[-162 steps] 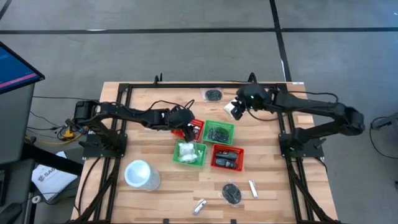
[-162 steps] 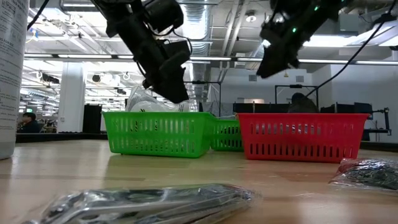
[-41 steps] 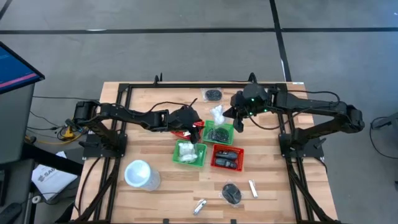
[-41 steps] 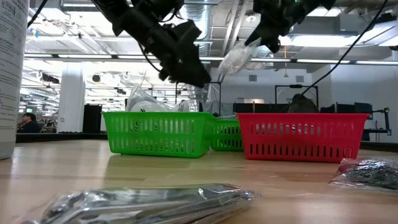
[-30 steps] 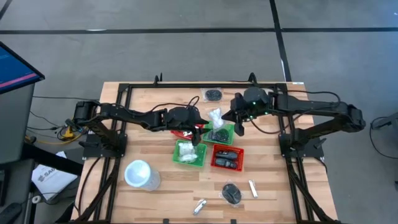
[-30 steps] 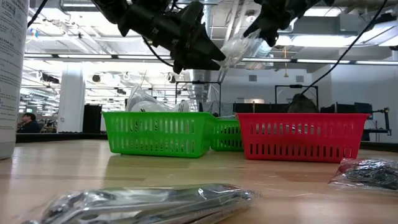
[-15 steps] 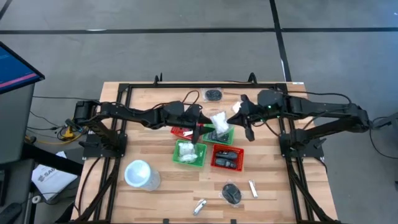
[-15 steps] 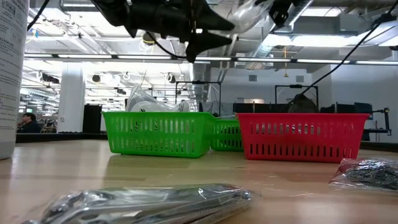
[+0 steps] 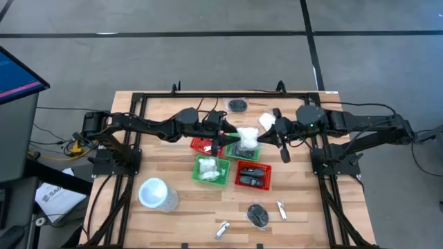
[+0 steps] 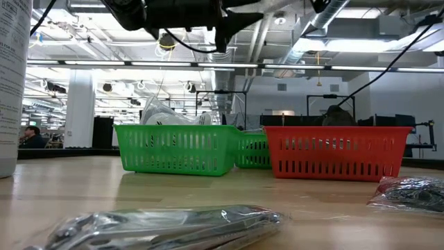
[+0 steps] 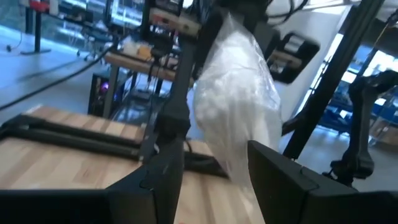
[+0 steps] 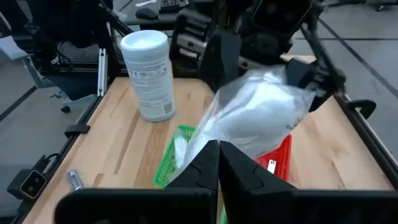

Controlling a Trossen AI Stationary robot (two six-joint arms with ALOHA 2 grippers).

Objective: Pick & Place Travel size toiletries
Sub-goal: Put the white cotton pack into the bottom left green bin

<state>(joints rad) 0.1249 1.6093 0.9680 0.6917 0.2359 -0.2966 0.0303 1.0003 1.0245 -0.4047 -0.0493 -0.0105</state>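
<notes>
A white crinkly packet in clear wrap [image 9: 248, 136] hangs in the air over the baskets, between the two grippers. My right gripper [image 9: 264, 133] is shut on it and comes from the table's right. My left gripper [image 9: 232, 136] is open and level. Its two fingers [image 11: 163, 168] stand on either side of the packet [image 11: 236, 112]; I cannot tell whether they touch it. In the right wrist view the left gripper [image 12: 264, 37] shows behind the packet [image 12: 261, 115]. In the low view only the left arm [image 10: 173, 14] shows, at the top edge. My right gripper pinches the packet's thin clear-wrap end [image 12: 212, 138] between its two shut fingers [image 12: 205, 168]. It comes in level from the table's right side. The packet is lifted clear of everything, and its bulky white part reaches away from the fingers toward the left gripper.
Below stand a green basket with white packets [image 9: 210, 169], a green basket with black bundles [image 9: 242, 150] and two red baskets [image 9: 252, 174] [image 9: 202, 144]. The white cup [image 9: 156, 194] stands near-left. Black bundles [image 9: 237, 105] [image 9: 258, 215] and silvery tubes [image 9: 282, 209] [image 9: 222, 229] lie loose.
My right gripper has risen and moved toward the table's near side, carrying the packet. My left gripper has risen from the baskets, tipped up to level and moved toward the packet, so that its open fingers now flank it. My right gripper has left the low view's top.
</notes>
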